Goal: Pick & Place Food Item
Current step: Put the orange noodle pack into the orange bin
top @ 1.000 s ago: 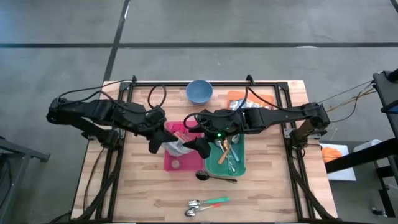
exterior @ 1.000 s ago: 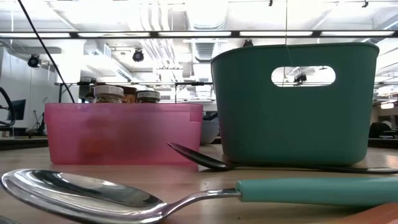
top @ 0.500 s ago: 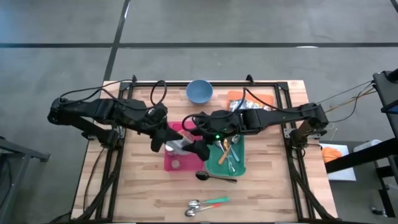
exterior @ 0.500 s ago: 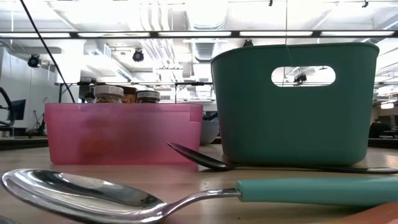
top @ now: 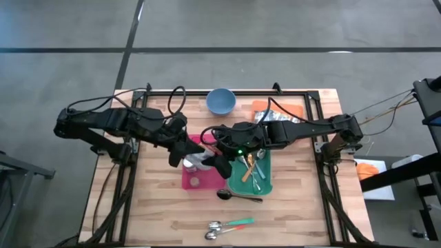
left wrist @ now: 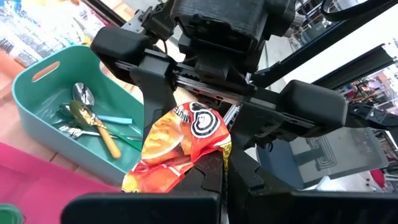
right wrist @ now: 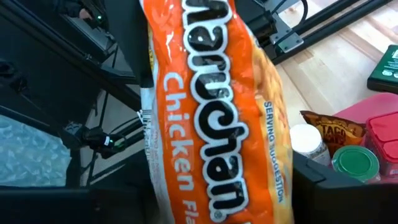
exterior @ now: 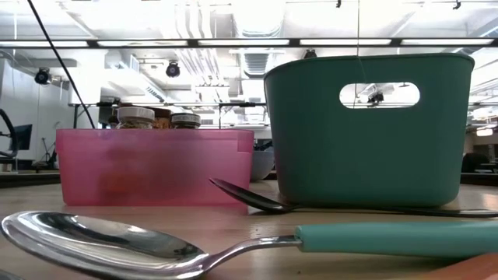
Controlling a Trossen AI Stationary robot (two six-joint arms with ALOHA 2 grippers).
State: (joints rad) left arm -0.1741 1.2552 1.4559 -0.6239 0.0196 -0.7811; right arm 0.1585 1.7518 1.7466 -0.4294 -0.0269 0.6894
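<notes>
High view: over the pink bin (top: 195, 180) both arms meet, left gripper (left wrist: 214, 163) clamped on the noodle packet (left wrist: 174, 146) held lengthwise between them, right gripper (top: 210, 157) facing it with fingers either side, closing, grip not yet clear, so right arm takes over.

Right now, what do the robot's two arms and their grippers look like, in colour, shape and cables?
Both arms are matte black, built of blocky jointed segments. The left gripper and right gripper end in flat, squared black fingers. Loose black cables loop along each arm. A small green light glows on the right arm's wrist. No markings can be read.
</notes>
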